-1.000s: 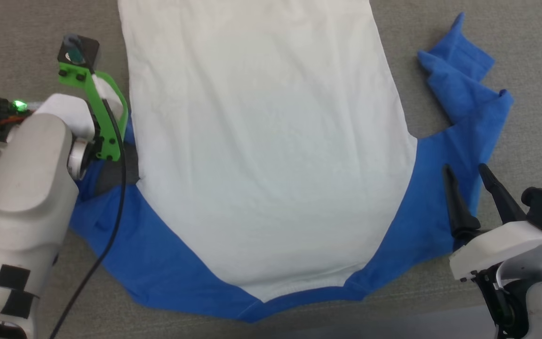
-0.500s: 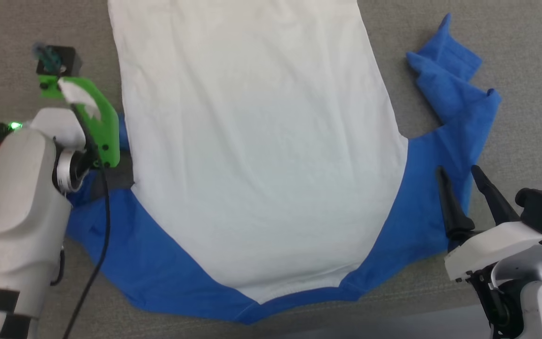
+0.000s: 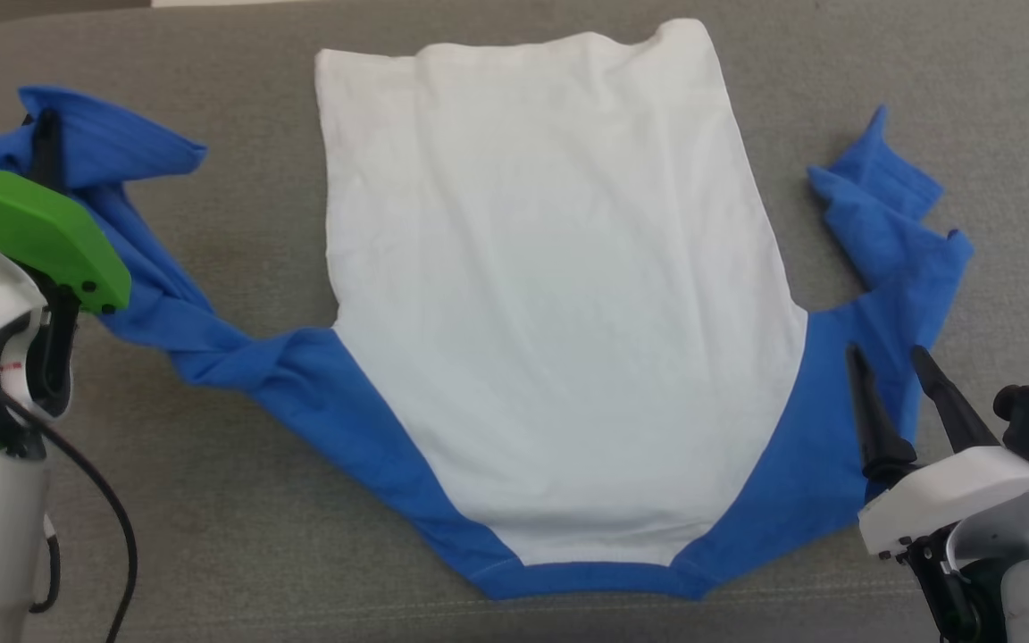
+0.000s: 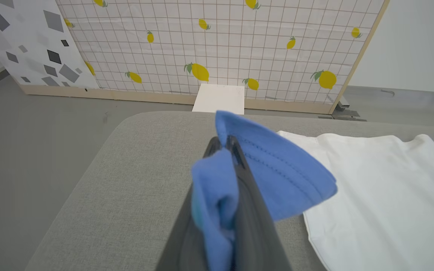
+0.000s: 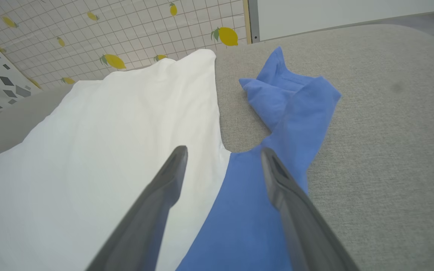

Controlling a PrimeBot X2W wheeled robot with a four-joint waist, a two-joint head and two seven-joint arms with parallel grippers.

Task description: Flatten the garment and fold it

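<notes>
The white T-shirt with blue raglan sleeves [image 3: 559, 357] is lying spread on the grey fabric-covered table [image 3: 211, 500], with its neckband toward the bottom of the head view, its hem toward the top and no print showing. The left gripper [image 4: 224, 143] is pinching the cuff end of the left sleeve [image 3: 166, 304] at the upper left of the head view, its fingers pressed together on a bunch of blue cloth. That sleeve is running out from the shoulder as a twisted rope. The right gripper [image 3: 886, 355] is hovering at the lower right with its fingers spread over the blue shoulder, holding nothing. Beyond it the right sleeve [image 3: 890, 223] is lying crumpled and doubled over on itself.

To my eye the robot is working on a fold, carrying this left sleeve in over the white body. Doing it well means bringing the cuff inward without tugging at the shoulder. A hard pull would likely drag the white body, which is lying mostly smooth. The cuff wants laying down flat before the fingers part, or it may flop back. The right sleeve looks to need the same treatment afterwards.
</notes>
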